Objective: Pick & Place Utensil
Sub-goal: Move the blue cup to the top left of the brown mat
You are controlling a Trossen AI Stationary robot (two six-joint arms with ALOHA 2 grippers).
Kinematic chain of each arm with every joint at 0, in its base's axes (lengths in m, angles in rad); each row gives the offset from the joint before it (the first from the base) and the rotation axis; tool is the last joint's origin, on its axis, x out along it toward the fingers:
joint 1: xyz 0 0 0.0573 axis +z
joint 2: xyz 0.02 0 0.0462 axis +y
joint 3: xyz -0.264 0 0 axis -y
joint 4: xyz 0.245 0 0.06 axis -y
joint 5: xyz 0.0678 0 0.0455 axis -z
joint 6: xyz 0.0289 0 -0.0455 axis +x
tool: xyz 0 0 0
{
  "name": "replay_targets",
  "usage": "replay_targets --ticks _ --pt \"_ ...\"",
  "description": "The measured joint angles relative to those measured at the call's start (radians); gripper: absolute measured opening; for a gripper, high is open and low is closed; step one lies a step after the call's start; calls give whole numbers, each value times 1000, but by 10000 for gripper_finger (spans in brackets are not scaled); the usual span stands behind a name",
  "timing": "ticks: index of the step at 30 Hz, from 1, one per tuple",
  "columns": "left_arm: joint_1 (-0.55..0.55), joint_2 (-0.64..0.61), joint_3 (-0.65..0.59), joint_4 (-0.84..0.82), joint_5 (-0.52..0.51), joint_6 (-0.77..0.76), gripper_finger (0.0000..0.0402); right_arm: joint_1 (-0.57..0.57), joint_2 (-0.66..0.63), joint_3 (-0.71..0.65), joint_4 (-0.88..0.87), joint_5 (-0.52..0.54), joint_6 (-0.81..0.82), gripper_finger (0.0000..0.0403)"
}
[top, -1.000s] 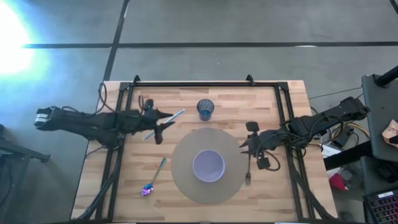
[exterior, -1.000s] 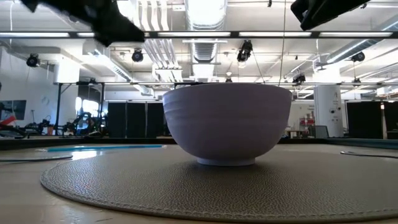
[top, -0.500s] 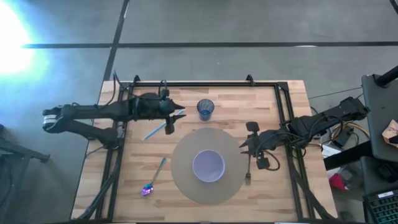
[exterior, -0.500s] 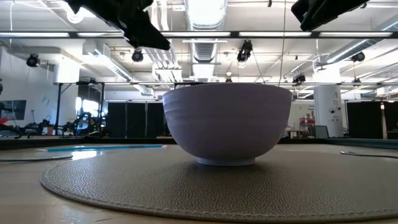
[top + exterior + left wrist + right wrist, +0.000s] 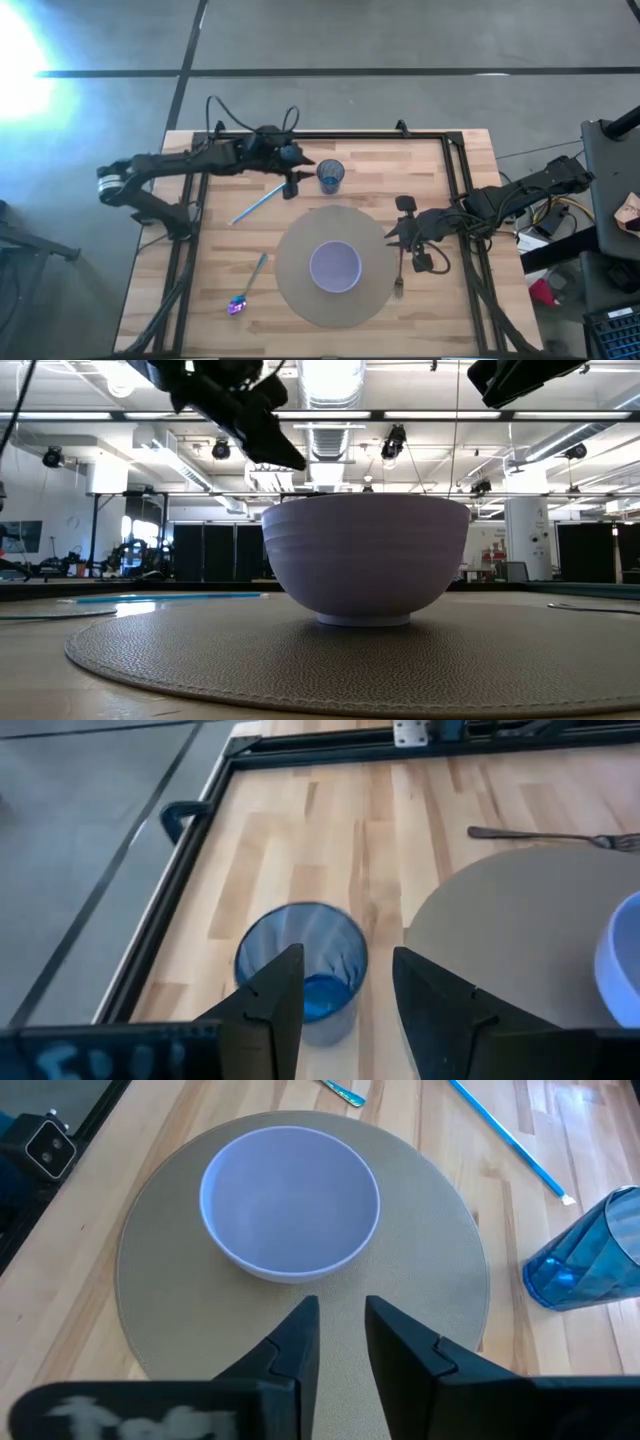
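The left pincer [image 5: 293, 183], fingers apart and empty, hangs just beside the blue cup [image 5: 330, 175] near the worktop's far edge; the reach looks underway; next it must close on the cup; the right pincer [image 5: 392, 236], parted, waits at the mat's [image 5: 300, 290] rim.

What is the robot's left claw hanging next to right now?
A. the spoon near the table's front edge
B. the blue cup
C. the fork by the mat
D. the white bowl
B. From above, the left gripper sits just beside the blue cup, and its wrist camera looks at that cup between its open fingers.
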Motion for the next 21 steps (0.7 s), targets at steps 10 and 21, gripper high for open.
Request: replay_targets --ticks 10,21 --pt "2 169 198 -190 32 77 147 0 0 0 -3 -1 3 88" --pt "1 293 338 -338 55 148 147 0 1 -2 -4 -1 -1 81"
